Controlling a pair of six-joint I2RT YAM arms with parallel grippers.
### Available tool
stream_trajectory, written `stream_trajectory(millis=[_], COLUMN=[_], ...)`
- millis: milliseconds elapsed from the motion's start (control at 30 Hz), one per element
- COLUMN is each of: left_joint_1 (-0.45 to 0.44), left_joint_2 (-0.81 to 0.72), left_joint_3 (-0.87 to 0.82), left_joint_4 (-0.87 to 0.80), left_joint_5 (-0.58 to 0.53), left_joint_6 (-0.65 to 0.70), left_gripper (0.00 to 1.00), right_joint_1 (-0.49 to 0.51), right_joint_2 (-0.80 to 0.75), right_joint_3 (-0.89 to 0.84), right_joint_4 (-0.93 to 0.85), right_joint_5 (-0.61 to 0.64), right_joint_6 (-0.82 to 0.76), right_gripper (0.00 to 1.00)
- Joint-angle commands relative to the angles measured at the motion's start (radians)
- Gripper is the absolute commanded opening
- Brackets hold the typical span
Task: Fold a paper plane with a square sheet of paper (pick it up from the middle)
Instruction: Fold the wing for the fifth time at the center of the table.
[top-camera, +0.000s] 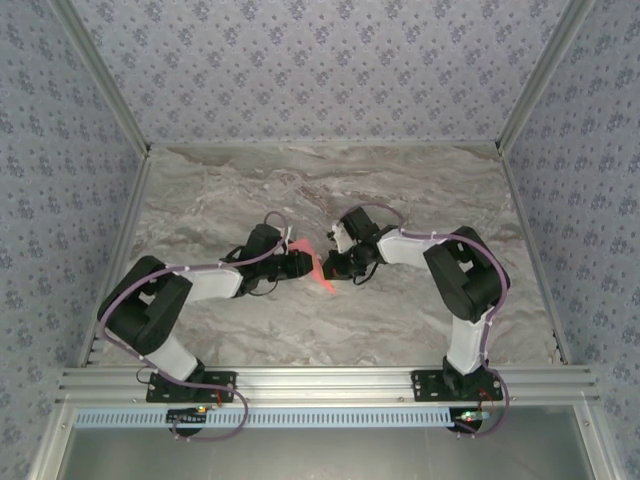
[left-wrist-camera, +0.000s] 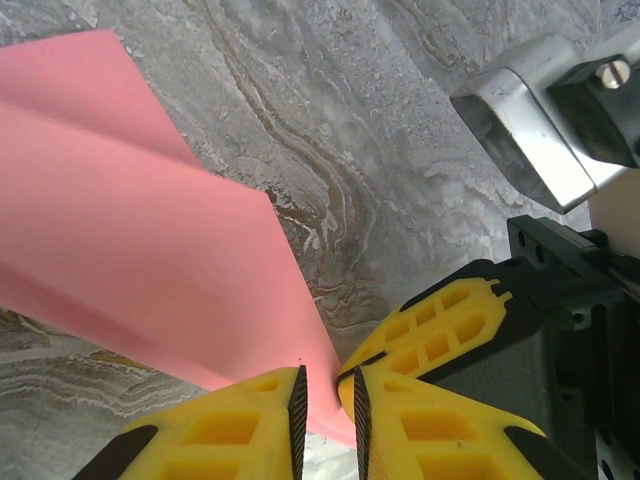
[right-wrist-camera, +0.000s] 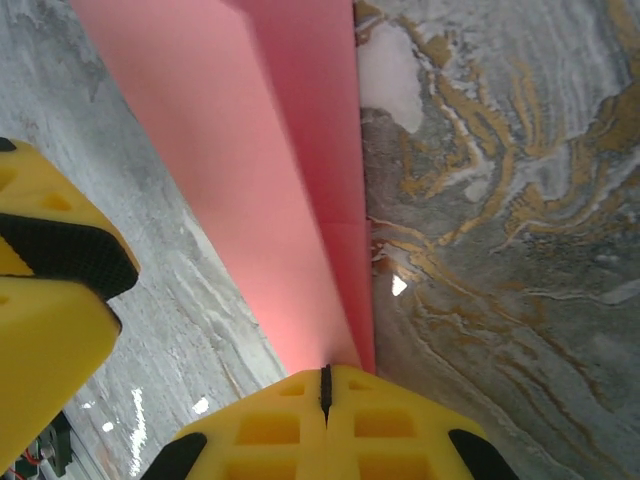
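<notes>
Over the middle of the table (top-camera: 250, 190), the left gripper (left-wrist-camera: 327, 390) was still closing and the right gripper (right-wrist-camera: 325, 378) was clamped on the folded pink paper (top-camera: 321, 274), apparently lifted. A late fold seemed in hand. The next move called for matched motion without tearing.

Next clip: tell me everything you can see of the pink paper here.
The pink paper is a thin, matte salmon sheet, already folded into overlapping layers with straight creases, tapering toward one end. It sits between the two arms over the marble table, with only the right gripper shut on it: the left gripper is still closing, the right gripper pinches a folded edge.
</notes>
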Motion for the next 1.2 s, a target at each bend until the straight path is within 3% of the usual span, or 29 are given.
stream_trajectory(millis=[0,467,800,1167], left_joint_1=[-0.007,-0.022,-0.024,-0.030], left_joint_2=[0.034,0.140,0.189,0.203], left_joint_3=[0.020,0.044,0.127,0.142], left_joint_4=[0.066,0.106,-0.142,-0.220], left_joint_5=[0.035,0.065,-0.003,-0.027], left_joint_6=[-0.012,-0.018,0.003,0.007], left_gripper=[0.21,0.20,0.14,0.12], right_joint_1=[-0.004,-0.006,-0.005,0.024], right_joint_2=[0.022,0.033,-0.034,-0.046], right_joint_3=[-0.018,-0.025,-0.010,0.016], right_joint_4=[-0.002,-0.022,-0.019,-0.010], right_joint_5=[0.000,0.015,0.000,-0.036], right_joint_6=[0.027,0.023,0.005,0.005], right_gripper=[0.00,0.00,0.00,0.00])
